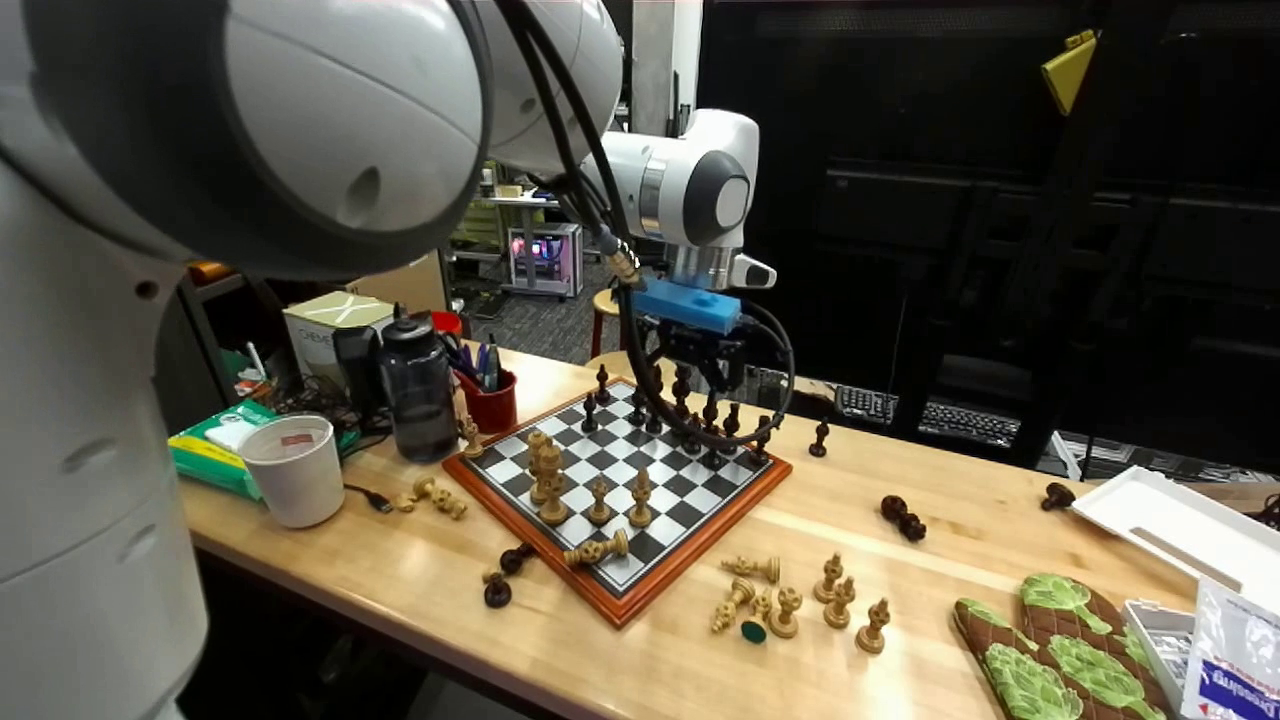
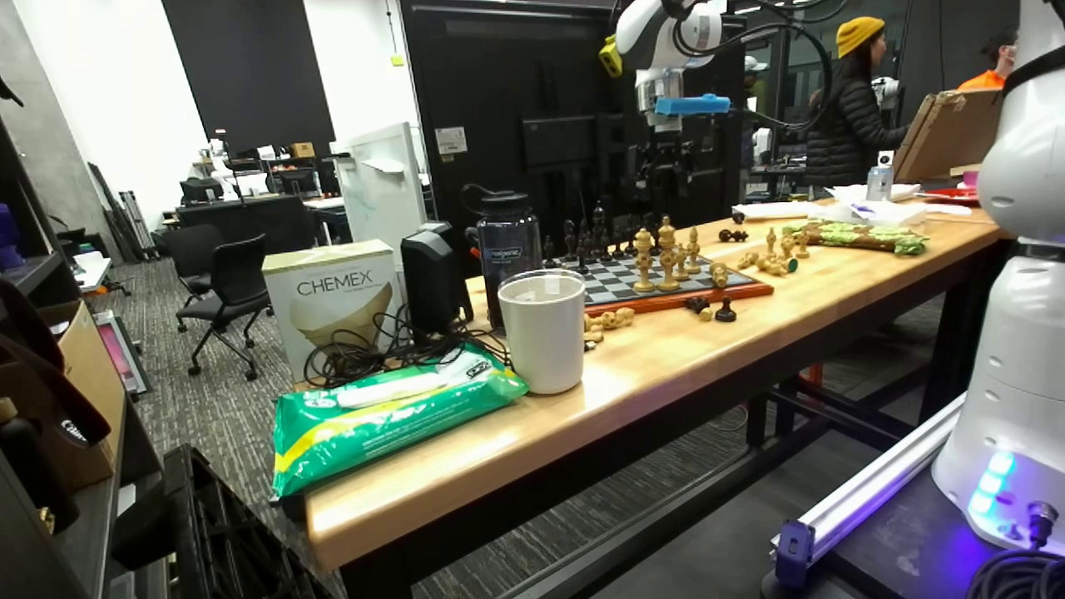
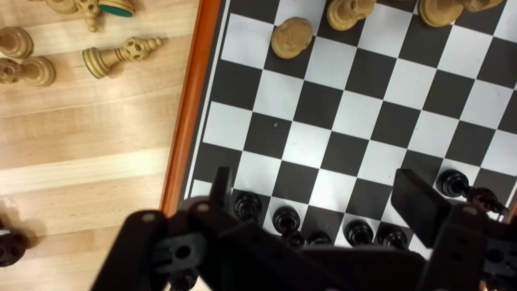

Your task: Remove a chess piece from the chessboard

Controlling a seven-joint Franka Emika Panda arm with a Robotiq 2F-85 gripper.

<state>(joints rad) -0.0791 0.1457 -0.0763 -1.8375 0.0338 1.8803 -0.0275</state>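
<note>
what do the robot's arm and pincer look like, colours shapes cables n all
The arm has rounded white shells, with dark grey rings around pale round caps at its joints. Black cables run along it, with a metal connector among them. A bright blue block sits above the pincer, which is black and jointed, with blocky fingers. Lights on the base glow blue.

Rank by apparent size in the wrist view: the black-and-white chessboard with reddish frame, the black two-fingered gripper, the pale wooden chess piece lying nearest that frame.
1. Chessboard
2. Gripper, enlarged by nearness
3. Pale piece
</note>
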